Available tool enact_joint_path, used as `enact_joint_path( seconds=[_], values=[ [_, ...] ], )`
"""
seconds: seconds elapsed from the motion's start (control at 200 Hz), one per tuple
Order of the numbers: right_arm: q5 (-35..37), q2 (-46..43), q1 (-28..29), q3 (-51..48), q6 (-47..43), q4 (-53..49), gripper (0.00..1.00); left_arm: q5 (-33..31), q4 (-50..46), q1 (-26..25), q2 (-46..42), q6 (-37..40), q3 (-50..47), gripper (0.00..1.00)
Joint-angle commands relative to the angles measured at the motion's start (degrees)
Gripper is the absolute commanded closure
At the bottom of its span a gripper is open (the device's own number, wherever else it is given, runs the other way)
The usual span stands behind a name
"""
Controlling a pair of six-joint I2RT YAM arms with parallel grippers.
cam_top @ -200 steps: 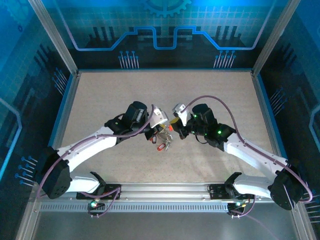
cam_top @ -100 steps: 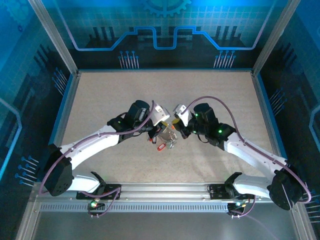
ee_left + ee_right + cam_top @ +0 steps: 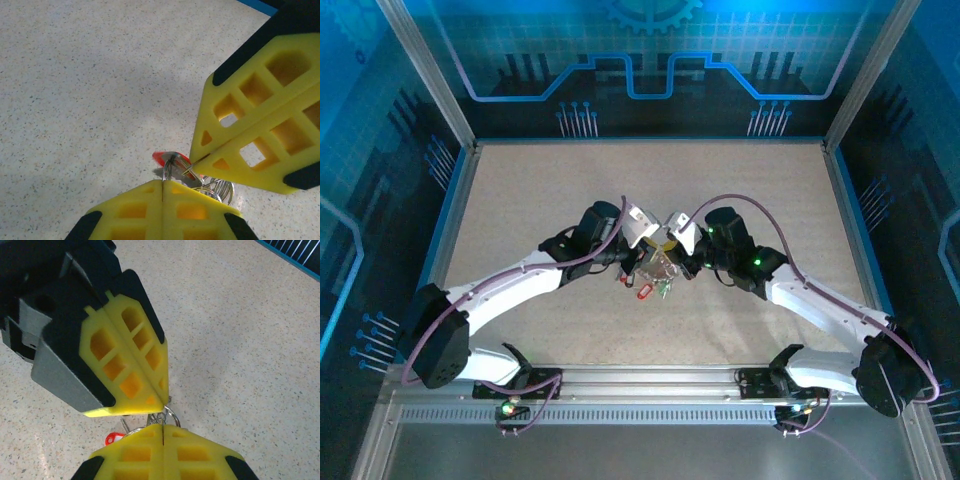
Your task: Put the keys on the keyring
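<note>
1. My left gripper (image 3: 162, 184) is closed, its yellow pads pressed flat together with no gap. The thin wire of the keyring (image 3: 171, 164) comes out right at its tip, so that is what it pinches.
2. My right gripper (image 3: 162, 427) is closed the same way, pads sealed. Wire loops of the same ring rise from its tip towards the tip of the left one.
3. The two tips stand almost nose to nose near the middle of the table (image 3: 550, 180). The bunch of keys (image 3: 655, 283) sits between and just below them. I cannot tell whether the bunch touches the tabletop.
4. Counted: two grippers, both shut, and one keyring, which shows as several turns of silvery wire. I see at least two red keys (image 3: 160, 158) and one green key head (image 3: 664, 290). The rest of the bunch is too small and too tangled for a sure number.
5. The top view alone shows both arms reaching in from either side, and the green among the keys.
6. The left wrist view shows a coil of wire beside the right gripper's pads, with a red head tucked just behind the ring. The right wrist view shows a red head lower left, beside my own pads, and the dark housing of the left gripper above its yellow pads.
</note>
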Motion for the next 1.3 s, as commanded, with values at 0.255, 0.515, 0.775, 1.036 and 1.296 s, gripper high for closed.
enact_joint_path(
  seconds=[0.255,0.515,0.775,1.036,1.296],
  values=[
    [3.08,0.37,-0.11,-0.21,1.11,1.6,1.0,0.99,5.86,-0.51,-0.7,-2.32,-2.77,1.0],
    [2.53,1.05,0.32,-0.17,1.76,2.81,1.0,1.56,7.44,-0.53,-0.8,-3.29,-3.39,1.0],
    [0.47,1.44,0.42,-0.34,2.16,3.35,1.0,1.65,8.01,-0.55,-0.58,-4.17,-3.4,1.0],
    [0.34,1.25,0.58,-0.6,1.9,2.91,1.0,1.16,8.28,-0.58,-0.87,-4.51,-3.49,1.0],
    [5.52,1.25,1.51,-0.75,2.29,2.57,1.0,1.6,9.23,-0.54,-1.33,-4.85,-3.89,1.0]
  ],
)
